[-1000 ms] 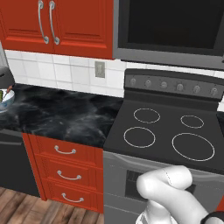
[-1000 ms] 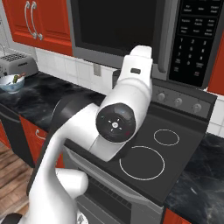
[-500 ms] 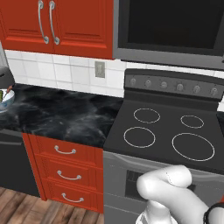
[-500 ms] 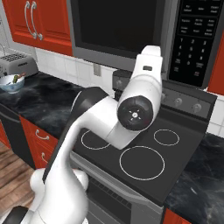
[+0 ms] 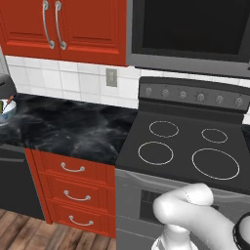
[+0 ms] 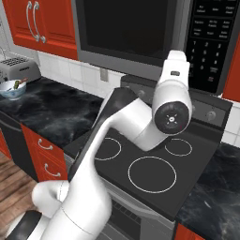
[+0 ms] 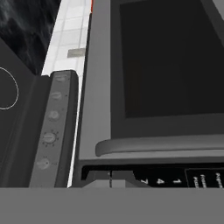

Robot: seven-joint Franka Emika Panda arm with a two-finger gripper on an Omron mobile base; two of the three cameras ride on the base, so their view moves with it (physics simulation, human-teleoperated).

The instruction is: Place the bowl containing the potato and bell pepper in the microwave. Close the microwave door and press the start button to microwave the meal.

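The microwave (image 6: 154,33) hangs above the stove (image 6: 154,159), its door (image 7: 162,74) shut — keypad digits 7, 4 and 1 (image 7: 162,180) readable in the hand view; the arm rises over the stove's front edge, hand lifted toward the keypad; the tool (image 7: 111,180) has its tips together, holding nothing — a white bowl (image 6: 13,88) sits at the worktop's (image 5: 63,129) far left.

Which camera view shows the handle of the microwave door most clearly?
The hand view: the long grey bar handle fills it, lying beside the dark glass and the keypad. The right base view has the arm in front of that edge of the microwave door. The left base view cuts it off.
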